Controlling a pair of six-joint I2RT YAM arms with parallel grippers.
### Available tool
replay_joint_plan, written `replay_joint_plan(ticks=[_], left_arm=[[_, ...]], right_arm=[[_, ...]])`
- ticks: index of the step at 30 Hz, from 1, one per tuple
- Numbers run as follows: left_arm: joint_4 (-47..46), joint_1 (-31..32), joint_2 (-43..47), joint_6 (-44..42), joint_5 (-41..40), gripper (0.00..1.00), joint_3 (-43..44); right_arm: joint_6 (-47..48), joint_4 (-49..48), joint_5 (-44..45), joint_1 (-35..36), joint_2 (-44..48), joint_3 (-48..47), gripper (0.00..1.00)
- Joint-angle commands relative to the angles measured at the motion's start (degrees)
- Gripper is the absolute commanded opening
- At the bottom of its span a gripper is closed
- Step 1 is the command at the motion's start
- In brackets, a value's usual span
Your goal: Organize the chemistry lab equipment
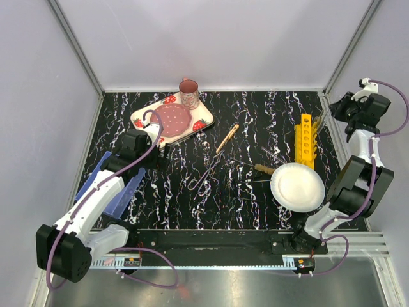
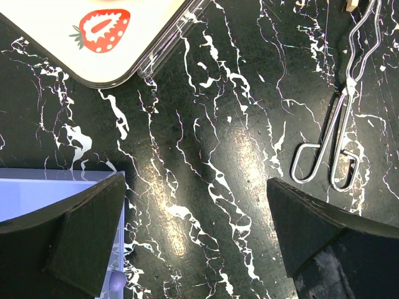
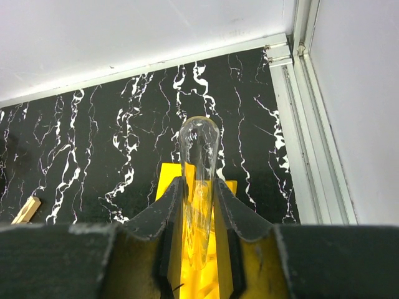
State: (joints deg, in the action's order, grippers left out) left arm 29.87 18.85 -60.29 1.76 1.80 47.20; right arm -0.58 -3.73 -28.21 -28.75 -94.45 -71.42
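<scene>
Currently test tube is clamped in right end effector — should be held upright, centred over a hole of yellow rack below; left end effector spread apart.

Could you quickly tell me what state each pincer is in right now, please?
Left pincer: open, holding nothing.
Right pincer: closed on a clear glass test tube.

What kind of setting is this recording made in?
Likely a robot test cell staged as a chemistry bench: plain white walls enclose a black marbled table with a yellow test tube rack and wire tongs on it, and the right gripper holds a glass test tube.
</scene>
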Motion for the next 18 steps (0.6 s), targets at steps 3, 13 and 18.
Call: replay_joint_plan(ticks=[3,13,18], left_arm=[[-2.62,0.13,0.17,0.00,0.22,0.99,0.09],[-2.62,0.13,0.26,0.00,0.22,0.99,0.09],[-2.62,0.13,0.26,0.00,0.13,0.99,0.00]], right_arm=[[-0.04,-3.65,0.61,-0.34,2.17,1.72,0.23],[0.32,-4.80,1.93,-0.51,1.56,2.07,0.24],[0.32,-4.80,1.93,-0.87,1.38,1.37,0.24]])
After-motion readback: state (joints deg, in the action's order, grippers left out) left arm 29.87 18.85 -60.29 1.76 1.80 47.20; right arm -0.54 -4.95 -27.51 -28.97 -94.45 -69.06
